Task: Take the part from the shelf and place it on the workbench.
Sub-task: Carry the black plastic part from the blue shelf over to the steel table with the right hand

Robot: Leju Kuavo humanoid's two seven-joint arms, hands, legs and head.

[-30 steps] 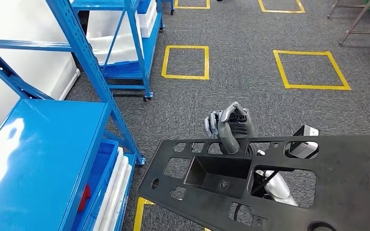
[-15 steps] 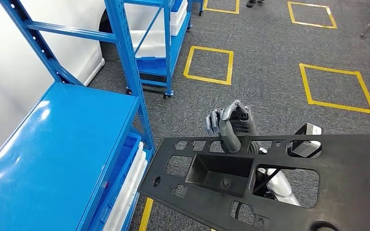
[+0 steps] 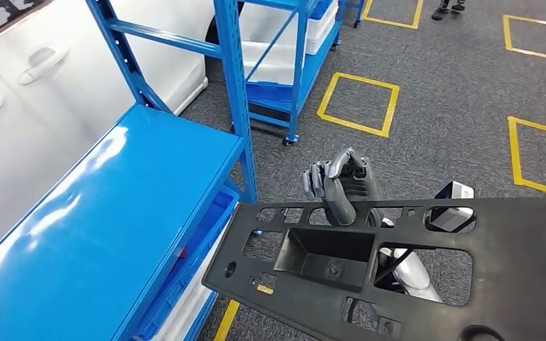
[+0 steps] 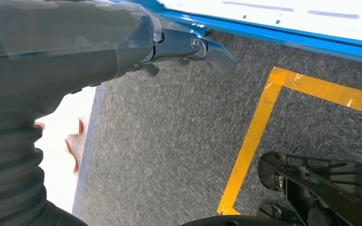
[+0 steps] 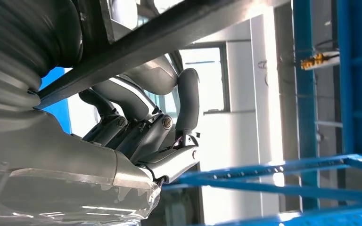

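Observation:
The part (image 3: 512, 249) is a large flat black panel with several cut-outs and a box-shaped recess. It hangs level above the floor at the lower right of the head view. My right hand (image 3: 338, 186) grips its far edge, with the thumb over the top face. In the right wrist view the fingers of the right hand (image 5: 141, 122) curl round the panel's dark edge (image 5: 169, 33). My left hand (image 4: 75, 52) hangs over grey carpet, its fingers stretched out and holding nothing.
A blue shelf (image 3: 114, 213) with a bare top level stands close on the left, white bins (image 3: 192, 305) beneath it. A second blue rack (image 3: 291, 64) stands further back. Yellow taped squares (image 3: 359, 103) mark the carpet. A person's feet (image 3: 448, 8) show far ahead.
The whole picture has shifted: the camera has turned, so the shelf sits further right and nearer the panel. The right hand and the panel keep the same place in view.

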